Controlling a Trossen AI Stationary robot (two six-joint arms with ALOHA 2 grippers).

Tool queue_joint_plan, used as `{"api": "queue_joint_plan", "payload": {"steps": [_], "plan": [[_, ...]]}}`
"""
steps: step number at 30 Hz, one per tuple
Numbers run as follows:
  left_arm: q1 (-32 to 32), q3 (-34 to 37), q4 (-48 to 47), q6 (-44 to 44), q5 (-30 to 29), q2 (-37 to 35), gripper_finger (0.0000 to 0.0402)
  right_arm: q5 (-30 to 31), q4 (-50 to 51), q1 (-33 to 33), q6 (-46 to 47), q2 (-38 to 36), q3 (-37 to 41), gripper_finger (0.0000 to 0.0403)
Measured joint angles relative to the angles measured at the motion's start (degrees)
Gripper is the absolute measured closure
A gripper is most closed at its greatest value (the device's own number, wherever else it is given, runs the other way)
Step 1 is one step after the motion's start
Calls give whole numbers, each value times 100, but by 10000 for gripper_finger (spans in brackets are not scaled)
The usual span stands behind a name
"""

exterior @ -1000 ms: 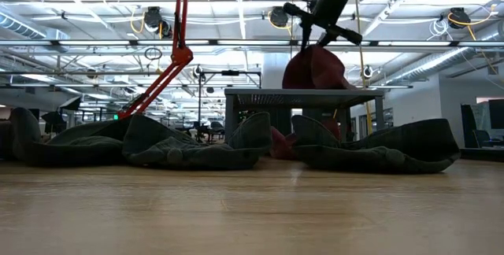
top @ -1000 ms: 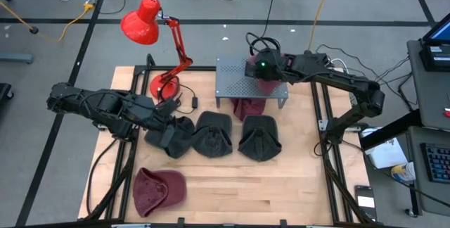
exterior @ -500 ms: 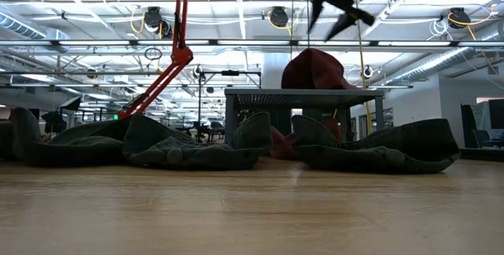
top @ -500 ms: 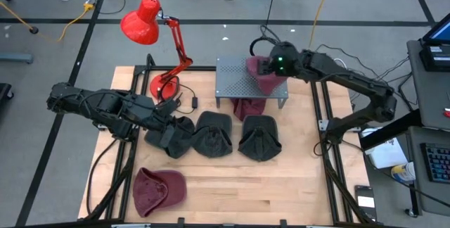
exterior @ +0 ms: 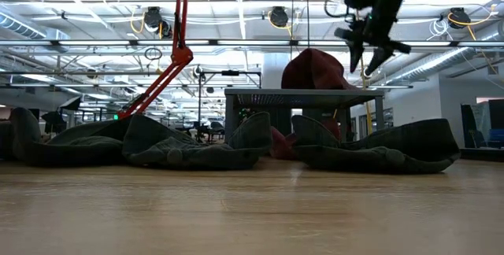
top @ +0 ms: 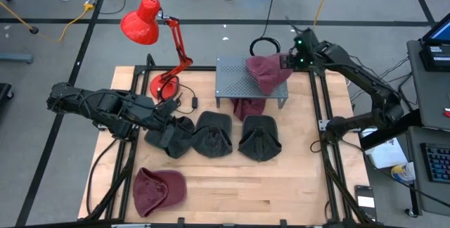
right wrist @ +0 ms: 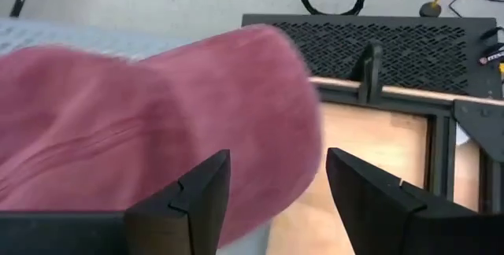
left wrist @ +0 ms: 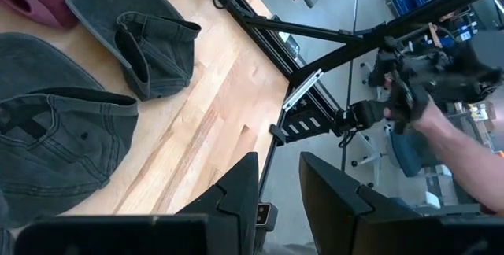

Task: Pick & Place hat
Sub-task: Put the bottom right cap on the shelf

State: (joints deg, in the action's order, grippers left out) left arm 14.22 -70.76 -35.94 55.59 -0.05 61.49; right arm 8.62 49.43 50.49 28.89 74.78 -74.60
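A maroon hat point(top: 267, 73) sits by its underside on the grey perforated stand point(top: 235, 79); in the low view the hat point(exterior: 315, 70) bulges above the stand's top point(exterior: 303, 93). My right gripper point(top: 290, 61) hangs open just right of this hat, apart from it, with its fingers pointing down point(exterior: 370, 53); in the right wrist view the hat point(right wrist: 150, 129) fills the space ahead of the gripper point(right wrist: 276, 200). My left gripper point(top: 169, 124) waits open over the leftmost dark hat point(top: 172, 138). Another maroon hat point(top: 159, 188) lies near the table's near left corner.
Two more dark hats point(top: 213, 131) point(top: 260, 136) lie in a row mid-table. A third maroon hat point(top: 247, 107) lies under the stand. A red desk lamp point(top: 165, 84) stands at the far left. Bare wood point(top: 267, 193) is free along the near edge.
My right gripper has drawn back from over the maroon hat on the stand, first rising, then moving toward the table's right edge and coming down a little beside it. The hat has stayed on the stand.
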Motion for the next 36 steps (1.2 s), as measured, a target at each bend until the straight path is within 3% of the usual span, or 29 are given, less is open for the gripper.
{"api": "queue_joint_plan", "payload": {"steps": [8,15,20,29,36], "plan": [[0,0,0,127,-276,0,304,-1430,-1586,1290,-170,-166,935,200],[-39,0,9,296,-347,0,304,-2624,-2778,1785,-52,-170,1550,200],[-76,0,11,319,-346,0,304,-2740,-2874,1852,-167,-92,1726,200],[-76,0,11,278,-308,0,304,-3720,-2772,1844,-40,-32,1750,200],[-75,0,11,114,-294,0,304,-3727,-2761,1807,149,-357,1754,200]]}}
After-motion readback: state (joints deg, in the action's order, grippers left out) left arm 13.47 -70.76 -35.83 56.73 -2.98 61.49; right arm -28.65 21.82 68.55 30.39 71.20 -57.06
